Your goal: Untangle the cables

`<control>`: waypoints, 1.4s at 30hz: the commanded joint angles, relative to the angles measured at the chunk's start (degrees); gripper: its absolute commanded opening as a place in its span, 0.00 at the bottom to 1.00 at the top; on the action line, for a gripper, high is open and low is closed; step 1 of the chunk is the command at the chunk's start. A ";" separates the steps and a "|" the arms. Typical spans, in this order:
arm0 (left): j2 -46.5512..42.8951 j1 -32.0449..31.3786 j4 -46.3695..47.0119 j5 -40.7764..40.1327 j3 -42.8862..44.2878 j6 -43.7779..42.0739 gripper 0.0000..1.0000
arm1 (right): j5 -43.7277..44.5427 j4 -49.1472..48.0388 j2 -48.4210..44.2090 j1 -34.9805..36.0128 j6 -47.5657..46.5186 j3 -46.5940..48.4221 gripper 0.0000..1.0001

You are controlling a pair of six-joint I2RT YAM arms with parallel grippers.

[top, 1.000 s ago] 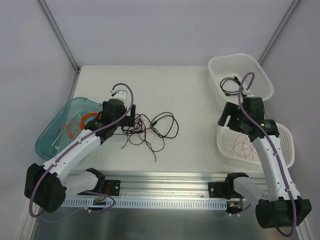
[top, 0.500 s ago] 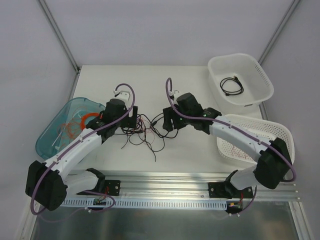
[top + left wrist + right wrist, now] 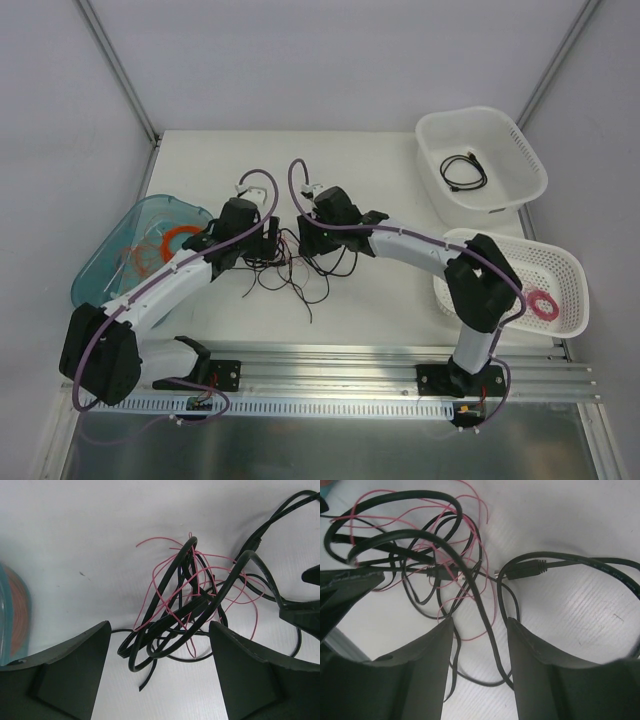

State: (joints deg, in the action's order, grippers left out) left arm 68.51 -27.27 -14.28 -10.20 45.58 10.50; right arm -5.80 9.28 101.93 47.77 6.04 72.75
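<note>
The cables (image 3: 300, 265) lie in a loose tangle of thin black and pink-red wires on the white table, mid-left. My left gripper (image 3: 268, 240) is at the tangle's left edge and my right gripper (image 3: 305, 238) is at its upper right, the two close together. In the left wrist view my left gripper (image 3: 160, 675) is open, with the black loops and red wires (image 3: 195, 605) just ahead of the fingertips. In the right wrist view my right gripper (image 3: 480, 665) is open, and one black cable (image 3: 485, 630) runs loosely between the fingers. A black plug (image 3: 530, 569) lies ahead.
A teal tray (image 3: 100, 275) with an orange ring coil (image 3: 180, 237) sits at the left. A white tub (image 3: 432, 130) at the back right holds a black cable (image 3: 463, 170). A white basket (image 3: 560, 255) at the right holds a pink-red spool (image 3: 543, 303).
My right arm has swung from over the right basket across to the tangle. My left gripper has edged right toward the tangle. The pink-red spool now shows in the basket.
</note>
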 commanded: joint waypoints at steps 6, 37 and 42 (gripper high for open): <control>3.38 0.64 -1.27 3.08 2.49 1.89 0.79 | 2.64 -1.98 5.47 -0.75 3.71 0.91 0.34; 0.75 0.64 -1.36 3.08 2.58 1.71 0.83 | 15.56 5.14 -11.68 -4.96 4.67 -2.00 0.38; -0.04 0.72 -1.36 2.11 2.41 1.63 0.84 | 14.67 0.39 -5.44 -5.76 9.24 -2.00 0.37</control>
State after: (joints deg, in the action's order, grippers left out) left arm 70.59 -27.27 -15.57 -6.59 46.28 11.46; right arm 8.56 13.52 93.08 42.59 11.38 69.38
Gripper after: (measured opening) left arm 0.842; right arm 0.371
